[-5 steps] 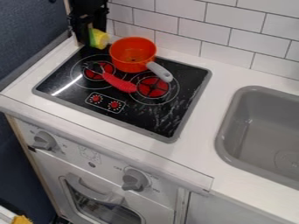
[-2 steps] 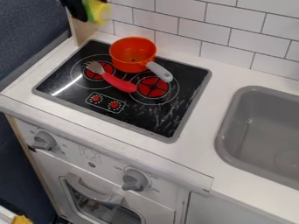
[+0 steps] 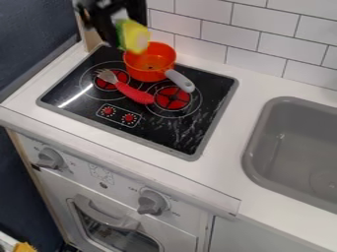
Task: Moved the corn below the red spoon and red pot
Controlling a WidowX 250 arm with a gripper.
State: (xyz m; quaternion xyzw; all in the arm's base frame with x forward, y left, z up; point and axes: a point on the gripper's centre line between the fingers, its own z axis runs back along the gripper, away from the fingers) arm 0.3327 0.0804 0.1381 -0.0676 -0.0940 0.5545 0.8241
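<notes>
The gripper (image 3: 118,32) is closed on the corn (image 3: 135,37) and carries it in the air, at the rear-left edge of the red pot (image 3: 141,73) as seen by the camera. The corn is tilted, green part toward the gripper. The raised position probably serves to clear the pot's rim during transfer.

The pot stands upright on the stovetop (image 3: 164,133), its grey handle (image 3: 179,80) directed forward and to the right, presumably as a grasping point. In front of the pot lies the utensil, a red-handled fork (image 3: 135,93) with visible tines; the task designates it a spoon. Its tines point to the pot's left and its handle angles toward the front right. Its flat placement appears to serve as a boundary marker: the corn's required position is forward of both items.

Placement is judged incomplete. The next step calls for routing the corn around or over the pot, then lowering it forward of the fork. Low travel could strike the pot or displace the fork.

Labels: small markings adjoin the oven knobs (image 3: 152,202), well forward of the pot; they are not legible. No brand can be identified.
</notes>
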